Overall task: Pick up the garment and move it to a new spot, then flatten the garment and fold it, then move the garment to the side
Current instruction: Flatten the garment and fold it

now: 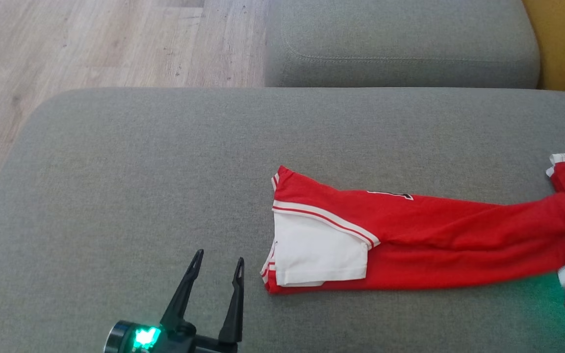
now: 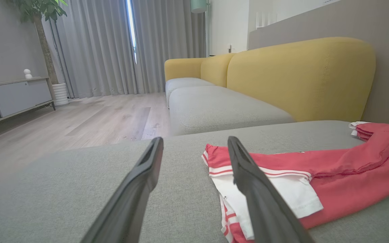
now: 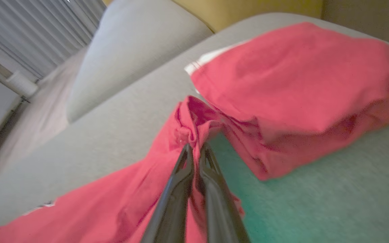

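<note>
Red garment (image 1: 434,235) cut off rightward, right fingers (image 3: 176,192) pinching a fold

This is a home, a living room by the look of it. A long sofa (image 2: 299,77) with rounded mustard-yellow backs and broad grey seat cushions (image 2: 221,108) runs along the wall, and a big grey upholstered seat (image 1: 165,171) sits in front of it. Pale wood-plank flooring (image 2: 96,118) stretches to floor-length grey curtains (image 2: 96,47), drawn but for a slit of daylight. In the corner a leafy tree (image 2: 42,20) stands in a ribbed white pot (image 2: 60,93), beside a low sideboard (image 2: 15,96) with grey and pale green fronts and a little white ornament (image 2: 27,73) on top. A lamp with a pale green shade (image 2: 198,5) stands near the sofa's far end.
</note>
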You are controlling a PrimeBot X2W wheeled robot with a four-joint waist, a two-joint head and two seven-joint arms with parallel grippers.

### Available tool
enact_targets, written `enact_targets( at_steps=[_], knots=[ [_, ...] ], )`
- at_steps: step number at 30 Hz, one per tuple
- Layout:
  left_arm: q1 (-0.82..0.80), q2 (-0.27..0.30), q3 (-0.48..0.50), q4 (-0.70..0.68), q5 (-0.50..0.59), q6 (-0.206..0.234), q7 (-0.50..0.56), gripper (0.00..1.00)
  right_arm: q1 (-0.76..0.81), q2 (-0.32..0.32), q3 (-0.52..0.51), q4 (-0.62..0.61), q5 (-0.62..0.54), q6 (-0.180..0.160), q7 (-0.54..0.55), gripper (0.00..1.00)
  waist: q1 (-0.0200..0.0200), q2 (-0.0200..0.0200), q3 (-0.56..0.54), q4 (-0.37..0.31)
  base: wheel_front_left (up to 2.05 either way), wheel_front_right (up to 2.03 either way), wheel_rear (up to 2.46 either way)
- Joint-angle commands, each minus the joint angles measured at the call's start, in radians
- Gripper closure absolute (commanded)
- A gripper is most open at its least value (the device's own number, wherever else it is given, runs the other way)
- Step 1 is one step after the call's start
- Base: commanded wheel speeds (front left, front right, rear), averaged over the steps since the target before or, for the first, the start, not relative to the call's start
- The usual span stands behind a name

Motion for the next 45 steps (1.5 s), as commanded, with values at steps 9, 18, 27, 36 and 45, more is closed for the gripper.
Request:
enact_targets(
  at_steps=[9, 18, 27, 36, 45],
  knots=[
    [-0.009, -0.028, 0.062, -0.018, 0.027, -0.039, -0.009, 0.0, 0.085, 0.053, 0.107, -0.547, 0.112, 0.007, 0.06, 1.0, 0.0, 0.0, -0.011, 0.01, 0.0, 0.0, 0.0],
    [-0.018, -0.051, 0.061, 0.005, 0.044, -0.078, -0.009, 0.0, 0.05, 0.272, 0.313, -0.685, 0.045, 0.007, 0.149, 1.0, 0.0, 0.0, -0.008, 0.058, 0.0, 0.0, 0.0],
    [-0.031, -0.069, 0.061, 0.018, 0.053, -0.102, -0.009, 0.0, -0.008, 0.333, 0.528, -0.516, 0.034, 0.007, 0.104, 1.0, 0.0, 0.0, 0.005, 0.122, 0.0, 0.0, 0.0],
    [-0.021, -0.079, 0.078, 0.021, 0.058, -0.107, -0.009, 0.0, -0.09, 0.334, 0.636, -0.377, 0.123, 0.007, -0.113, 0.0, 0.0, 0.0, 0.002, 0.129, 0.0, 0.0, 0.0],
    [0.008, -0.085, 0.13, 0.004, 0.031, -0.094, -0.009, 0.0, -0.046, 0.268, 0.511, -0.459, -0.11, 0.007, -0.27, 0.0, 0.0, 0.0, -0.045, 0.039, 0.0, 0.0, 0.0]
  ],
)
